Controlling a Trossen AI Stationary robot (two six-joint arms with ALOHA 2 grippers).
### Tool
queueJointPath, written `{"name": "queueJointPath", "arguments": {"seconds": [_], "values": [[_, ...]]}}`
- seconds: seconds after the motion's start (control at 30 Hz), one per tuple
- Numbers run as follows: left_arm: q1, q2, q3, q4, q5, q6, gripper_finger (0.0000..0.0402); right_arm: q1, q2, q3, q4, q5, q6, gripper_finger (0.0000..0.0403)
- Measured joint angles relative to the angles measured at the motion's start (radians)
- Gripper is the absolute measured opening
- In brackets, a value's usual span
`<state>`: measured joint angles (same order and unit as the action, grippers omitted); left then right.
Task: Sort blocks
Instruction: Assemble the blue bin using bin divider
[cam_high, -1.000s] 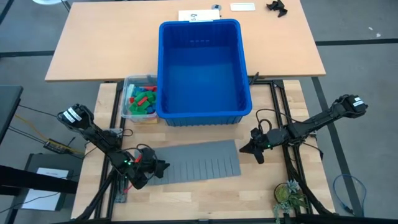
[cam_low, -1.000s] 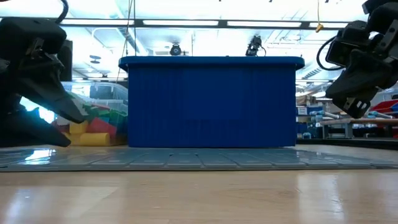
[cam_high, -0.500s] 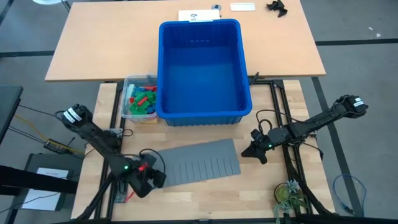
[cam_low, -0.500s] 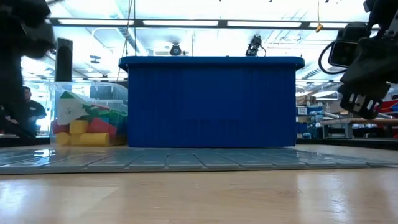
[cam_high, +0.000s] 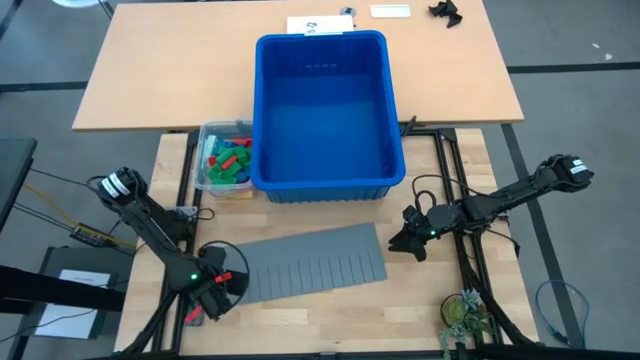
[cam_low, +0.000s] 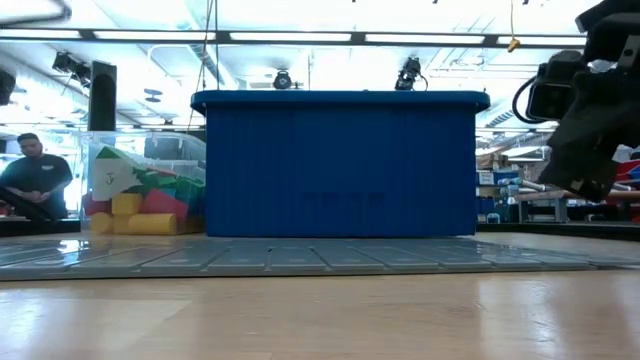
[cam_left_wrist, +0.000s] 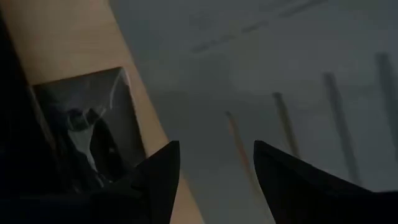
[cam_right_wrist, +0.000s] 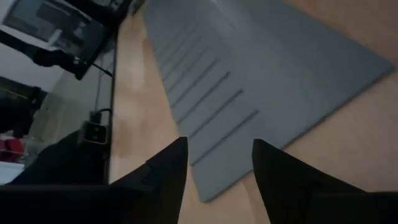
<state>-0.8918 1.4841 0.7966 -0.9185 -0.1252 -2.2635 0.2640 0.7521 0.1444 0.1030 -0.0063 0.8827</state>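
The blocks (cam_high: 228, 157), red, green, blue and yellow, lie heaped in a small clear tub (cam_high: 205, 170) beside the left wall of the large blue bin (cam_high: 322, 178). In the low view the blocks (cam_low: 140, 205) show left of the bin (cam_low: 340, 165). My left gripper (cam_high: 213, 292) stands open, pointing down over the near left corner of the grey ribbed mat (cam_high: 310, 260). In its wrist view the left gripper (cam_left_wrist: 214, 163) has nothing between its fingers. My right gripper (cam_high: 400, 243) hangs open just off the mat's right end, and in its wrist view the right gripper (cam_right_wrist: 219, 163) is empty too.
The mat lies on the wooden table (cam_high: 420, 310) in front of the bin. A small plant (cam_high: 462, 318) stands at the near right corner. Papers (cam_high: 318, 25) and a black part (cam_high: 445, 12) lie on the far table. A person (cam_low: 35, 180) shows in the room behind.
My left gripper has drawn back toward the table's near left corner, passed out of the low view and tipped from nearly level to pointing down. My right gripper has stayed in place, rolled slightly, and its fingers have opened.
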Motion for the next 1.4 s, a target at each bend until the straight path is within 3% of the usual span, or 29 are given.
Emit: {"name": "queueJointPath", "arguments": {"seconds": [0.27,0.5,0.6,0.73,0.93,1.13,1.4], "values": [[0.022,-0.01,-0.135,0.171,-0.019,0.01,0.0208,-0.04,0.0,0.0,-0.051,-0.029,-0.039,0.0177],[0.049,0.0,-0.115,0.314,-0.319,0.079,0.0207,-0.058,0.0,0.0,-0.056,-0.074,-0.061,0.0175],[0.076,0.0,-0.127,0.427,-0.367,0.158,0.0207,-0.072,0.0,0.019,-0.103,-0.112,-0.073,0.0168],[0.088,-0.009,-0.118,0.436,-0.372,0.205,0.0207,-0.087,0.0,0.112,-0.304,-0.154,-0.098,0.0157],[0.075,-0.057,-0.049,0.282,-0.355,0.162,0.0207,-0.091,0.0,0.245,-0.706,-0.105,-0.054,0.0148],[0.037,-0.059,-0.083,0.306,-0.316,0.147,0.0207,-0.092,0.0,0.202,-0.751,-0.103,0.034,0.0164],[-0.013,-0.059,-0.2,0.395,-0.362,0.035,0.0207,-0.092,-0.003,0.148,-0.759,-0.084,0.055,0.0233]]}}
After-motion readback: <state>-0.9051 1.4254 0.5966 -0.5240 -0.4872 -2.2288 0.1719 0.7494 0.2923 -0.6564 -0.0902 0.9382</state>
